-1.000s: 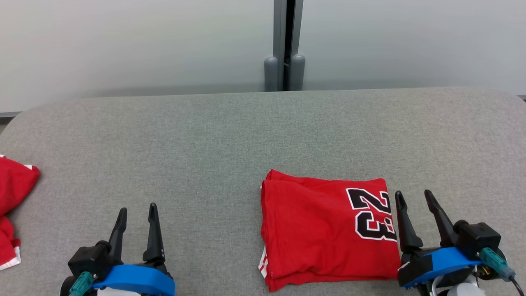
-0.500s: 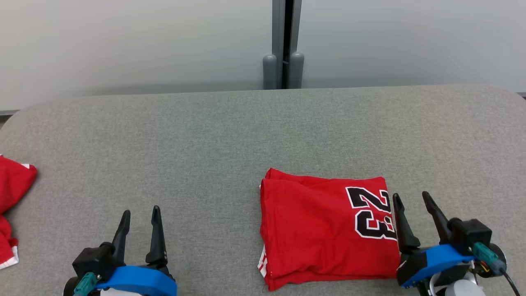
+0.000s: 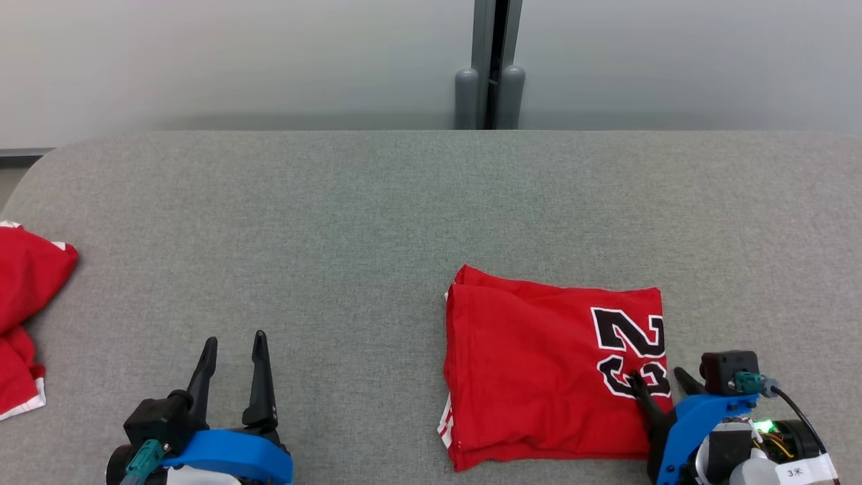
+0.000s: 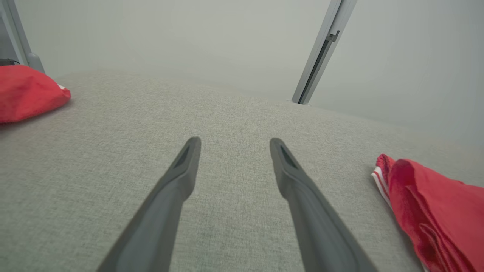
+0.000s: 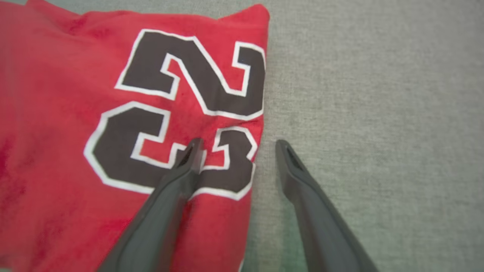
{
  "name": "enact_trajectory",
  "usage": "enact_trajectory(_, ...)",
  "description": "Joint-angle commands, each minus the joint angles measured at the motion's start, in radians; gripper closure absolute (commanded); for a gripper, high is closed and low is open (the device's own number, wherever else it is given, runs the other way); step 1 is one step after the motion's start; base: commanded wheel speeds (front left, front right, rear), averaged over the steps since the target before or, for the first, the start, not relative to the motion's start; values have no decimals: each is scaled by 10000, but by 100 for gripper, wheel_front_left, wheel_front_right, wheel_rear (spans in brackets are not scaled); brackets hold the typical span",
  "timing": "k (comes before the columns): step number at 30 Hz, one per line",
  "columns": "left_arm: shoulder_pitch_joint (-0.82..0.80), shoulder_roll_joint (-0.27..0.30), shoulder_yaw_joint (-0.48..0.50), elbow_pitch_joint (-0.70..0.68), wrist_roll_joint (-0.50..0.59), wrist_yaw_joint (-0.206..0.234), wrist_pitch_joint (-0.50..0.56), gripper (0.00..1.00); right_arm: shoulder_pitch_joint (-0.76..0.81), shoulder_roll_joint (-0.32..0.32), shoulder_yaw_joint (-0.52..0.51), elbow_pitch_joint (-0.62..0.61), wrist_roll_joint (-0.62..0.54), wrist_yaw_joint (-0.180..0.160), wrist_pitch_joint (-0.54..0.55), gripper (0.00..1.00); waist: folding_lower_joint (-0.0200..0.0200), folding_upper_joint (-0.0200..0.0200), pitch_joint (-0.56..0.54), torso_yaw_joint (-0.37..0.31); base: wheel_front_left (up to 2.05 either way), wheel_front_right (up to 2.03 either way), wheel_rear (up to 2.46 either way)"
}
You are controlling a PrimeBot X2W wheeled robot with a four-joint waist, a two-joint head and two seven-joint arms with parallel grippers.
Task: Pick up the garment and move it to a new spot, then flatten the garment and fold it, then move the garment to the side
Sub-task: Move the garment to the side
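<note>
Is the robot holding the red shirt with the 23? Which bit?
No, nothing is held. The right gripper is open, one finger over the shirt, one over the table. The left gripper is open too.

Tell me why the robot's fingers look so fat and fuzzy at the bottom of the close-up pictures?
Right wrist view: the right gripper sits very near the lens, so its fingers blur and swell toward the bottom edge, and the folded garment looks a bit soft too. Left wrist view: the left gripper fattens likewise. Head view: the table is sharp, evenly lit.
</note>
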Motion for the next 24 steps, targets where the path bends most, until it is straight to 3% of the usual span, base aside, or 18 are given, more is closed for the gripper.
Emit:
enact_trajectory(1,-162,17,49,8,86,-43,-48,0,-162,-21,33,60,123,1,80,0,0,-1,68,50,0,0,0)
enact_trajectory(2,-178,3,55,3,105,-59,-48,0,-220,-20,88,118,184,1,215,0,0,-1,119,73,0,0,0)
enact_trajectory(3,-196,-9,69,-10,119,-72,-48,0,-261,-15,158,183,287,1,342,33,0,-1,174,89,0,0,0)
enact_trajectory(4,-206,-13,92,-27,133,-60,-48,0,-293,-4,233,222,379,2,448,55,0,-1,231,92,0,0,0)
enact_trajectory(6,-210,-33,134,-74,202,-85,-48,0,-419,-3,334,242,426,2,597,71,0,-1,355,70,0,0,0)
enact_trajectory(8,-209,-57,134,-103,252,-105,-48,0,-604,-3,418,232,348,2,704,100,0,-1,464,-2,0,0,0)
enact_trajectory(16,-355,-51,76,-457,521,-233,-48,0,-1471,-271,279,-483,214,-5,625,100,0,-1,942,-976,0,0,0)
enact_trajectory(24,-589,353,-43,-938,768,-248,151,0,-1992,-658,-492,-1016,272,-1,373,100,0,-1,1482,-3026,0,0,0)
